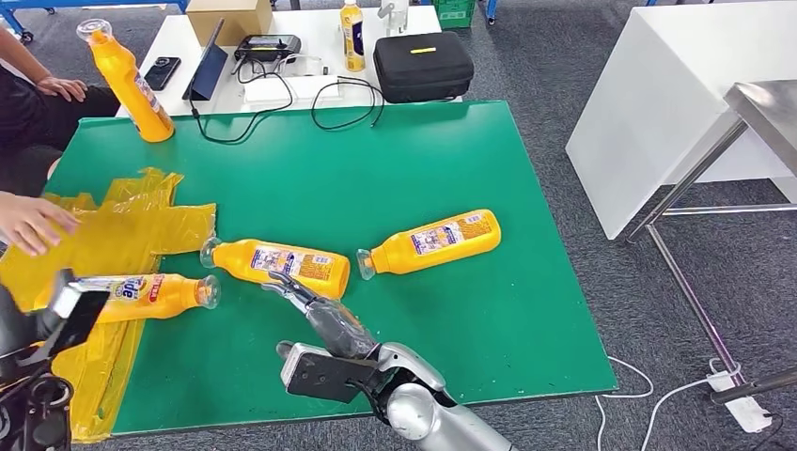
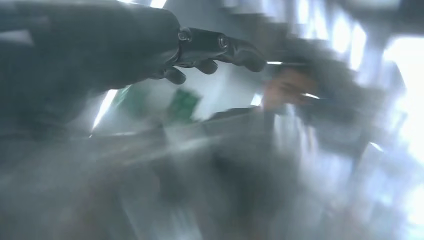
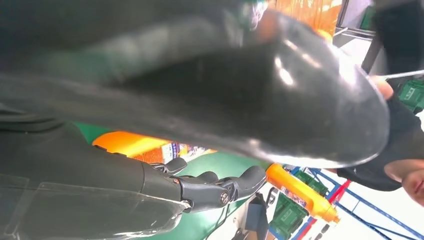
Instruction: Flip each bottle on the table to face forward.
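A green table (image 1: 470, 169) is holding 4 orange bottles. 1 bottle is standing (image 1: 127, 80) at the far left corner. 3 are lying down: a left bottle (image 1: 141, 293) resting on a yellow bag (image 1: 122, 235), a middle bottle (image 1: 277, 265), and a right bottle (image 1: 432, 242) lying close by on bare green. The right hand (image 1: 315, 315) is reaching over the near edge, its dark fingers (image 1: 282, 285) high above the table, with the fingers stretched out and holding nothing. The left hand (image 2: 210, 50) is raised at the table's left end; in the blurry left wrist view its fingers are curling a little with nothing in them. A person's hand (image 1: 33, 224) is hovering over the yellow bag, right beside the left bottle. Another hand (image 1: 61, 87) is resting near the standing bottle. Behind the green table, a white table (image 1: 310, 33) is holding a black case (image 1: 423, 64), a box (image 1: 230, 19), a phone (image 1: 162, 71), cables (image 1: 343, 99) and 1 more bottle (image 1: 352, 36). The right wrist view is showing the thick thumb (image 3: 240, 100) up close, covering much of the picture, with the middle bottle's label peeking under it and the standing bottle past the fingers.
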### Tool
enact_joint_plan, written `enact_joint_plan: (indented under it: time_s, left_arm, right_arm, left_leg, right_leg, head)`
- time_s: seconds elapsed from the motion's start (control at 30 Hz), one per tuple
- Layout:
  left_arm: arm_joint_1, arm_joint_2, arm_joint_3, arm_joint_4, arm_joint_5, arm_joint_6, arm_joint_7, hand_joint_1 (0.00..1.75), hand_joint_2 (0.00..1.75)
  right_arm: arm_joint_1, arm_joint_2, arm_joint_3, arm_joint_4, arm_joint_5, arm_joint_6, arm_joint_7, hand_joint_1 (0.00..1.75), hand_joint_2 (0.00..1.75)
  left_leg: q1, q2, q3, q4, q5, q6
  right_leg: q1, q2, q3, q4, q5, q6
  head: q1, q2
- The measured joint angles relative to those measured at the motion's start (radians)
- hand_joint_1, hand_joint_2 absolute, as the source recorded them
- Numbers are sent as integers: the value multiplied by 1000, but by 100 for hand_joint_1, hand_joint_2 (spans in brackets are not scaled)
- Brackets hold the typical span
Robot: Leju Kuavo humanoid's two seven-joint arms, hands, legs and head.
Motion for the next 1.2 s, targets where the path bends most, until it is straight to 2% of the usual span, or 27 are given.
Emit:
enact_joint_plan:
  time_s: [0.07,0.1,0.17,0.23,0.3,0.37,0.43,0.6,0.7,0.8,0.9,1.03,1.1,1.13,1.2]
  left_arm:
    - [-3,-13,5,-17,278,-73,3,0,0]
    - [-6,-23,9,-34,418,-145,14,0,0]
    - [-8,-59,18,-94,619,-334,66,0,0]
    - [-7,-106,19,-175,729,-500,140,0,0]
    - [0,-149,1,-251,786,-596,201,0,0]
    - [15,-187,-40,-315,818,-644,239,0,0]
    - [33,-218,-94,-361,833,-653,254,0,0]
    - [56,-257,-186,-412,849,-683,275,0,0]
    - [65,-281,-278,-427,836,-687,288,0,0]
    - [67,-297,-364,-433,831,-675,294,0,0]
    - [68,-303,-411,-440,830,-667,296,0,0]
    - [92,-304,-433,-466,844,-649,298,0,0]
    - [124,-302,-430,-494,867,-640,295,0,0]
    - [145,-300,-424,-510,881,-642,290,0,0]
    - [193,-295,-399,-541,906,-658,274,0,0]
  right_arm:
    - [-2,6,0,5,28,-15,7,0,131]
    - [-6,12,-2,11,50,-27,15,0,175]
    - [-27,27,-12,34,108,-57,47,0,175]
    - [-60,40,-35,61,177,-83,99,0,175]
    - [-98,48,-67,92,247,-100,156,0,175]
    - [-140,51,-102,134,318,-118,199,0,175]
    - [-173,54,-139,182,366,-130,210,0,175]
    - [-222,64,-193,271,445,-149,252,0,175]
    - [-280,79,-229,365,513,-158,306,0,175]
    - [-329,99,-261,445,547,-161,325,0,175]
    - [-350,113,-278,497,567,-162,332,0,175]
    - [-358,113,-291,529,597,-130,334,0,175]
    - [-355,79,-296,510,571,-63,310,0,175]
    - [-350,43,-299,483,538,-12,289,0,175]
    - [-334,-65,-309,390,447,107,245,0,175]
  left_leg:
    - [0,0,0,0,0,0]
    - [0,0,0,0,0,0]
    - [0,-2,0,0,0,0]
    - [-1,-3,0,0,1,0]
    - [-2,-2,1,0,1,1]
    - [-3,-2,2,1,1,1]
    - [-4,-3,1,1,1,1]
    - [-4,-4,0,1,1,1]
    - [-4,-5,0,1,1,1]
    - [-3,-4,0,1,1,1]
    - [-3,-4,1,1,1,1]
    - [-3,-4,0,1,1,1]
    - [-3,-4,1,1,1,1]
    - [-3,-5,0,1,1,1]
    - [-4,-10,-1,1,1,1]
  right_leg:
    - [0,0,0,0,0,0]
    - [0,0,0,0,0,0]
    - [0,-1,0,0,0,0]
    - [-1,-2,1,0,0,0]
    - [-2,-2,2,0,0,0]
    - [-3,-2,3,0,1,1]
    - [-4,-3,3,0,1,1]
    - [-4,-3,2,-1,1,1]
    - [-4,-5,2,-1,1,1]
    - [-4,-4,2,0,1,1]
    - [-4,-4,2,0,1,1]
    - [-4,-4,2,0,1,1]
    - [-4,-5,2,0,1,1]
    - [-3,-5,2,-1,1,1]
    - [-4,-10,3,-2,0,1]
  head:
    - [0,0]
    - [0,0]
    - [0,0]
    - [0,0]
    - [0,0]
    - [0,0]
    - [0,0]
    - [0,0]
    - [0,0]
    - [0,0]
    - [0,0]
    - [-1,0]
    - [-1,0]
    - [-1,0]
    - [-1,0]
